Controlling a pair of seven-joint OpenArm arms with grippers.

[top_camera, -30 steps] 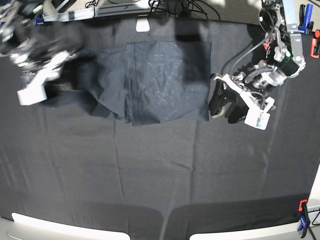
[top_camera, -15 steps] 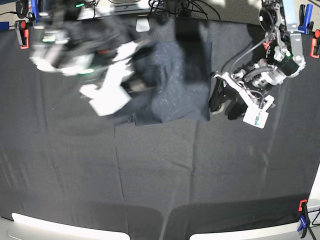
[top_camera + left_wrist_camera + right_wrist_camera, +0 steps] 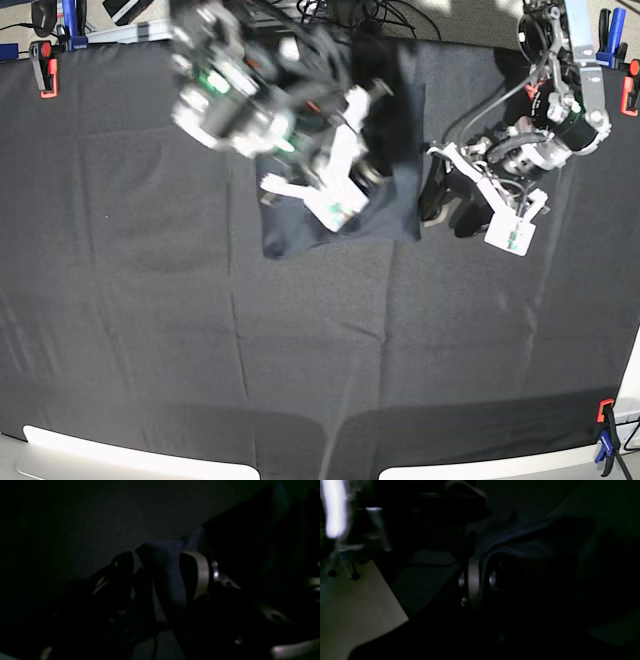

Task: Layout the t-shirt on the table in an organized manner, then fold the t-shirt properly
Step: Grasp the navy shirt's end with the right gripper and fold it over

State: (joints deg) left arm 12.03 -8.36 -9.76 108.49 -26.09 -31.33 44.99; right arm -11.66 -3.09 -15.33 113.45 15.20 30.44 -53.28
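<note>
Covering the wide table point(image 3: 150, 330), matte black fabric is lying creased, red-orange clamps point(image 3: 41, 66) gripping its corners. The dark charcoal t-shirt point(image 3: 392, 205) is lying folded near the far edge, the right gripper point(image 3: 480, 580) clenching a fold of it. The left gripper point(image 3: 160, 577) is sitting beside the shirt's edge, jaws spread, holding no cloth.

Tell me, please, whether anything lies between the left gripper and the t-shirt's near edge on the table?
Nothing visible does: the left gripper sits just beside the t-shirt, with only bare table cloth around them.

Red-orange clamps point(image 3: 41, 66) grip the far left corner. Tangled black cables point(image 3: 385, 15) lie beyond the far edge. Pale floor point(image 3: 352, 605) shows in the dim right wrist view.
</note>
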